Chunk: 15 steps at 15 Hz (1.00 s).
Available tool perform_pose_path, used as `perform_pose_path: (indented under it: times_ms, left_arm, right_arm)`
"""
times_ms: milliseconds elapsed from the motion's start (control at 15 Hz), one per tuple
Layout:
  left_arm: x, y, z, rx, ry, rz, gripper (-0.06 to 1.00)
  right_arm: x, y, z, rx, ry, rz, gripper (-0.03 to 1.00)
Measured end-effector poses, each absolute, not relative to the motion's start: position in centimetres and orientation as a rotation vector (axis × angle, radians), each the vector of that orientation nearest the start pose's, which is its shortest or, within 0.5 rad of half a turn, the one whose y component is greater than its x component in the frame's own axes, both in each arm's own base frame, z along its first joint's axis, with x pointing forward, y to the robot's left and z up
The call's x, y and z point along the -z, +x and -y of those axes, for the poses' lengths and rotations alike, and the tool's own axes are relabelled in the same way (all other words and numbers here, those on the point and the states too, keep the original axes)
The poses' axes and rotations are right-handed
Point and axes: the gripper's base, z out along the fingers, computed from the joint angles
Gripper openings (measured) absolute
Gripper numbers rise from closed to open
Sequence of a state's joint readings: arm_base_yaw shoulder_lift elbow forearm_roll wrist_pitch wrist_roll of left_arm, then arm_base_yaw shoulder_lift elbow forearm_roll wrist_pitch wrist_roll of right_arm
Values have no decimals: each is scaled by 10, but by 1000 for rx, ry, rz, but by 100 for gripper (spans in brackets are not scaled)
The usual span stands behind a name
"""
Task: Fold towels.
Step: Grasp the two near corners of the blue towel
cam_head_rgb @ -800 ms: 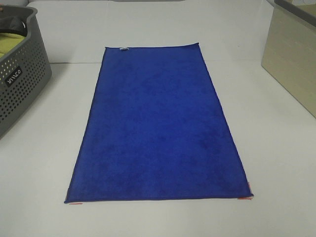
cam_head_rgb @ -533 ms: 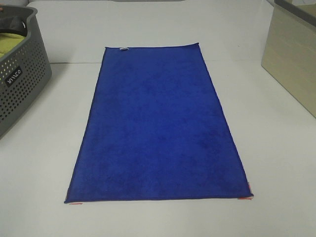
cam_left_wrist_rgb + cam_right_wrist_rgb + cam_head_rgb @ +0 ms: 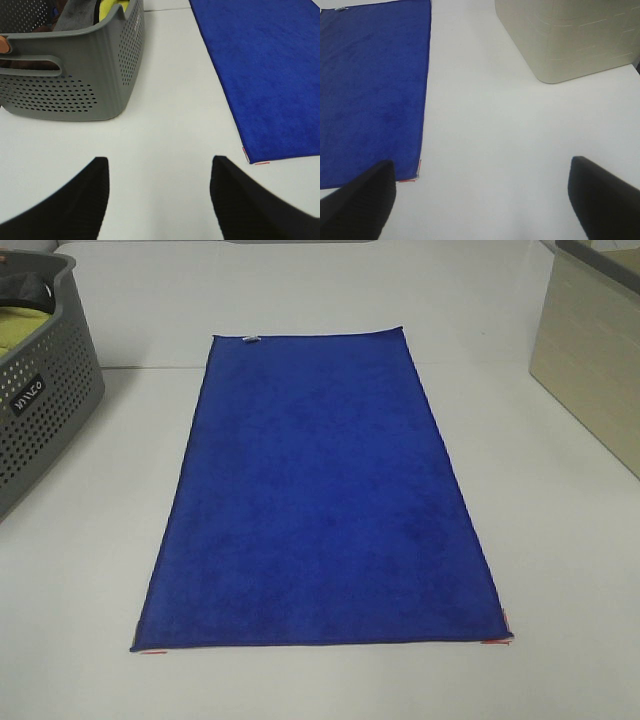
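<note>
A deep royal-blue towel (image 3: 320,495) lies spread flat and unfolded on the white table, long side running away from me, with a small white tag (image 3: 250,338) on its far edge. It also shows in the left wrist view (image 3: 265,70) and the right wrist view (image 3: 372,90). My left gripper (image 3: 157,200) is open and empty above bare table, left of the towel's near left corner. My right gripper (image 3: 480,200) is open and empty above bare table, right of the towel's near right corner. Neither gripper shows in the exterior high view.
A grey perforated basket (image 3: 45,405) holding a yellow-green cloth (image 3: 22,332) stands at the far left; it also shows in the left wrist view (image 3: 75,75). A beige box (image 3: 590,360) stands at the far right. Small red marks (image 3: 152,651) sit at the towel's near corners.
</note>
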<state>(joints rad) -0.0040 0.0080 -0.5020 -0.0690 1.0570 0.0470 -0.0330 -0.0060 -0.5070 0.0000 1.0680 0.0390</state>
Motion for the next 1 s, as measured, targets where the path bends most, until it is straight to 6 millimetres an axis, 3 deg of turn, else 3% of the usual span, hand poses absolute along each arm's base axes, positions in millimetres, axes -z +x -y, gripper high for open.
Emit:
perform_pose_path:
  times_ms: [1000]
  left_arm:
    - [-278,-4,5,56,55,-2044,57]
  right_arm:
    - [-279,-7,0,-4,73,-2037,88]
